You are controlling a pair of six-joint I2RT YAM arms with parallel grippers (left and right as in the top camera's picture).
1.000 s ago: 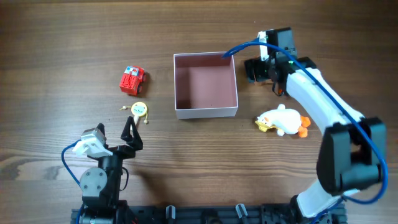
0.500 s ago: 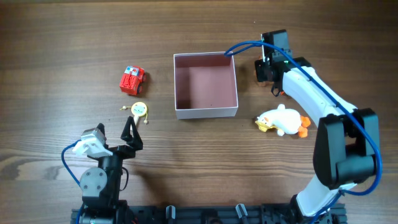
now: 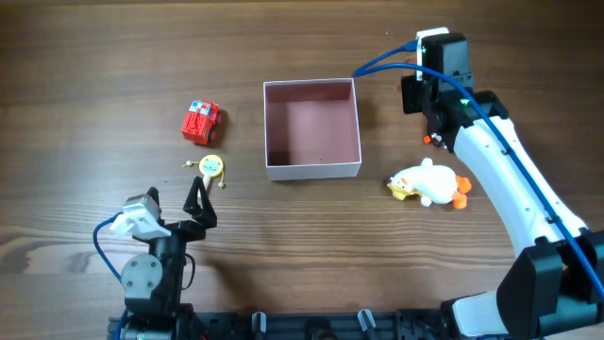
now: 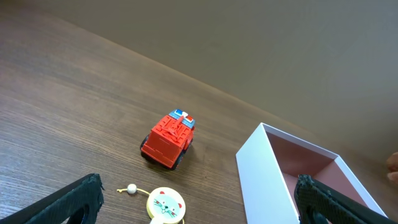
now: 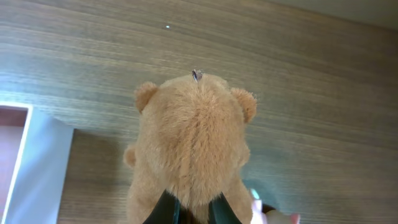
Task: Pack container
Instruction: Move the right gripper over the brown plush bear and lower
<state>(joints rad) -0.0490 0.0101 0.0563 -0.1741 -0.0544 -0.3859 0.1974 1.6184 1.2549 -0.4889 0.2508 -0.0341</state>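
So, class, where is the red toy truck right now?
In the overhead view the red toy truck sits on the robot's left side, left of the container and just beyond the yellow cat-face disc.

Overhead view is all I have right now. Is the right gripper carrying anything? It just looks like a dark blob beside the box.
Observer: Yes. The right wrist view shows the right gripper shut on a brown teddy bear.
Operator: Is the bear over the container?
Observer: It does not look so. In that view the table shows all around the bear, and the container is only a white wall at the left edge.
Operator: And the yellow disc near the left arm, what is it?
Observer: The left wrist view shows a cat face on the yellow disc, with a bead on a string beside it.
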